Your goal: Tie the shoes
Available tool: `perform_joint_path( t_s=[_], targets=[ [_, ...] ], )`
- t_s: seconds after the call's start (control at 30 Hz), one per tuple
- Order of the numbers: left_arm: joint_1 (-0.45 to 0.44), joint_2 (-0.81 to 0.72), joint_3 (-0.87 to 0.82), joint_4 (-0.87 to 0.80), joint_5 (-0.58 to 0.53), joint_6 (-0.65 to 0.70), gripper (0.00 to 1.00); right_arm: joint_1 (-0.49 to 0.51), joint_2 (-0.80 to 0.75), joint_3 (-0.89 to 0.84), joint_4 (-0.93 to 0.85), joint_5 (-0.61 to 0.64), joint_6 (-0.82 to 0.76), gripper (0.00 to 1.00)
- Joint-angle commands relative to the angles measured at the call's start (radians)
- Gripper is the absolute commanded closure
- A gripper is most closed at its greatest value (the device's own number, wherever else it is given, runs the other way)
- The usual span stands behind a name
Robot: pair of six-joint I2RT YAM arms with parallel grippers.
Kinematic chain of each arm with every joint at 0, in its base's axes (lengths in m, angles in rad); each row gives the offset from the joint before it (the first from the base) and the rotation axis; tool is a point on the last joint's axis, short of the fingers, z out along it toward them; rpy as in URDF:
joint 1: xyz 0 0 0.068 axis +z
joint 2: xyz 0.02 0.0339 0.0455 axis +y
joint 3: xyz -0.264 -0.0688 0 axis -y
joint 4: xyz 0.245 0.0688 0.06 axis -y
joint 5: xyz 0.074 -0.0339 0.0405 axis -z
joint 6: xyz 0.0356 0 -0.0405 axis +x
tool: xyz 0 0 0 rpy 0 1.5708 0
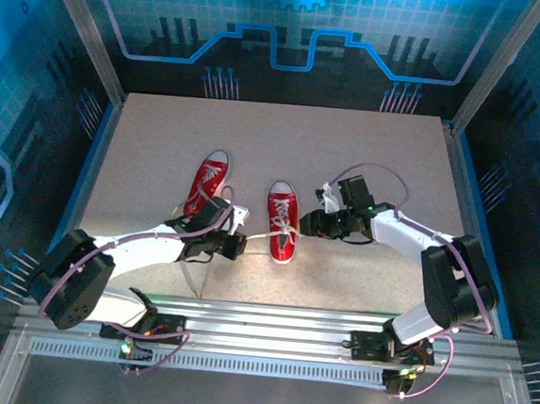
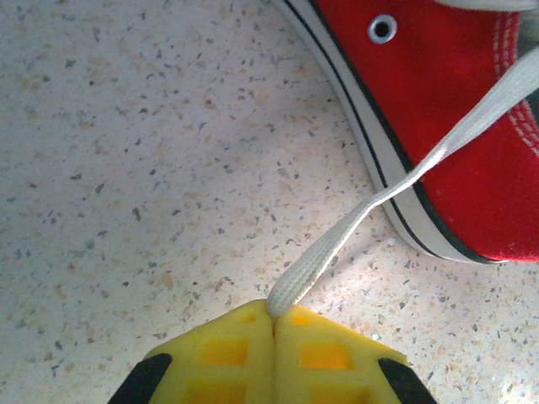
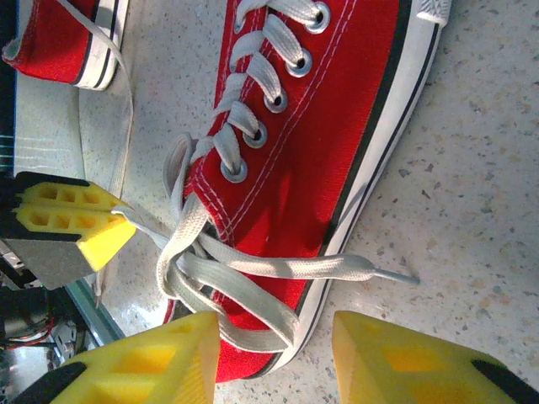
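Two red shoes with white soles lie on the speckled table. One shoe (image 1: 209,180) sits to the left. The other shoe (image 1: 282,222) (image 3: 328,143) is in the middle, its white laces crossed in a loose knot (image 3: 181,261). My left gripper (image 1: 238,245) (image 2: 274,313) is shut on the end of one white lace (image 2: 396,181), which runs taut to that middle shoe (image 2: 455,109). My right gripper (image 1: 310,223) (image 3: 274,362) stands open beside the shoe's knot, with a lace loop (image 3: 278,324) lying between its yellow fingers (image 3: 160,362).
The left gripper's yellow fingers (image 3: 80,220) show in the right wrist view, beside the left shoe (image 3: 63,38). A free lace end (image 3: 396,275) trails onto the table (image 1: 377,164). An aluminium rail (image 1: 278,321) runs along the near edge. Frame posts stand at the sides.
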State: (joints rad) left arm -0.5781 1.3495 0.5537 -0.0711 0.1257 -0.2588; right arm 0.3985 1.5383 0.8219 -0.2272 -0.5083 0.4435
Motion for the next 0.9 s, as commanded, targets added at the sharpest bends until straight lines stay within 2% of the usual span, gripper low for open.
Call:
perform_joint_path(
  t_s=[0.0, 0.1, 0.17, 0.23, 0.3, 0.37, 0.47, 0.5, 0.53, 0.6, 0.67, 0.73, 0.87],
  targets=[
    [0.013, -0.01, -0.023, -0.02, -0.017, -0.052, 0.97, 0.004, 0.008, -0.025, 0.03, -0.021, 0.022, 0.6],
    [0.02, -0.004, -0.028, -0.007, -0.008, -0.067, 0.95, 0.009, 0.006, -0.043, 0.048, -0.027, 0.034, 0.6],
    [0.02, -0.007, -0.025, 0.011, 0.012, -0.051, 0.85, 0.013, 0.008, -0.054, 0.064, -0.029, 0.046, 0.6],
    [0.024, -0.023, -0.013, 0.021, 0.02, -0.034, 0.63, 0.017, 0.012, -0.065, 0.08, -0.032, 0.056, 0.6],
    [0.043, -0.047, -0.003, 0.042, 0.053, -0.012, 0.55, 0.018, 0.014, -0.074, 0.092, -0.033, 0.064, 0.6],
    [0.058, -0.069, 0.013, 0.069, 0.097, 0.048, 0.52, 0.019, 0.016, -0.084, 0.105, -0.037, 0.069, 0.6],
    [0.058, -0.099, 0.014, 0.149, 0.179, 0.259, 0.5, 0.023, 0.025, -0.093, 0.132, -0.05, 0.081, 0.59],
    [0.059, -0.105, 0.009, 0.186, 0.195, 0.334, 0.44, 0.028, 0.027, -0.097, 0.143, -0.054, 0.087, 0.59],
    [0.07, -0.103, 0.006, 0.241, 0.211, 0.373, 0.4, 0.032, 0.029, -0.1, 0.153, -0.056, 0.092, 0.6],
    [0.109, -0.068, 0.029, 0.311, 0.305, 0.454, 0.38, 0.04, 0.034, -0.099, 0.158, -0.061, 0.095, 0.6],
    [0.118, -0.012, 0.123, 0.229, 0.346, 0.572, 0.37, 0.049, 0.027, -0.102, 0.16, -0.058, 0.096, 0.59],
    [0.118, 0.06, 0.253, 0.057, 0.369, 0.726, 0.36, 0.049, -0.004, -0.121, 0.168, -0.046, 0.085, 0.59],
    [0.135, 0.179, 0.422, -0.186, 0.42, 1.045, 0.29, 0.05, -0.083, -0.107, 0.057, 0.036, -0.079, 0.55]
  ],
)
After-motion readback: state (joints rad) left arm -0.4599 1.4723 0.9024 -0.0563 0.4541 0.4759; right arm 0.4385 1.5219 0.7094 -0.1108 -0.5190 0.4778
